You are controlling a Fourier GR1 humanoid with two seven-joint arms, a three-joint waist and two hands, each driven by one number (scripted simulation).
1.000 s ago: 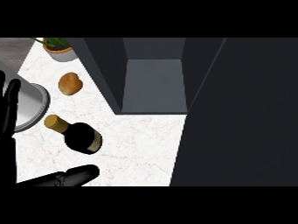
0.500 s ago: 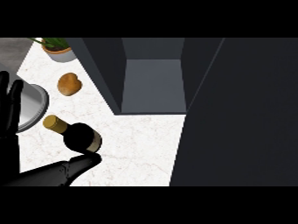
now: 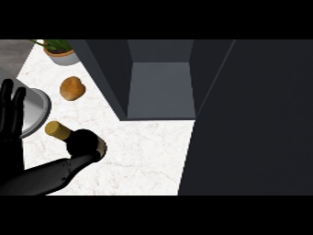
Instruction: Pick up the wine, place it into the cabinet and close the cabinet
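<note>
The pick-up step is in hand: the wine (image 3: 76,137) is sitting on the counter (image 3: 142,158) at about 8 o'clock from the view's middle, its gold-capped neck pointing toward 10 o'clock, not yet lifted. The left hand's thumb is lying against the bottle's dark body from 7 o'clock, touching or overlapping it. Black on black, I cannot tell whether it is wrapping the bottle or not. The same hand's fingers are resting at 9 o'clock, straight and up, holding nothing. The cabinet (image 3: 160,87) is standing open at 12 o'clock, its door (image 3: 264,124) filling the 3 o'clock side. Next, I judge, the hand is needing a sure hold round the body, then a lift toward 1 o'clock, clearing the cabinet's near wall. A brown roundish item (image 3: 72,88) and a potted plant (image 3: 60,50) are sitting at 10 to 11 o'clock.
</note>
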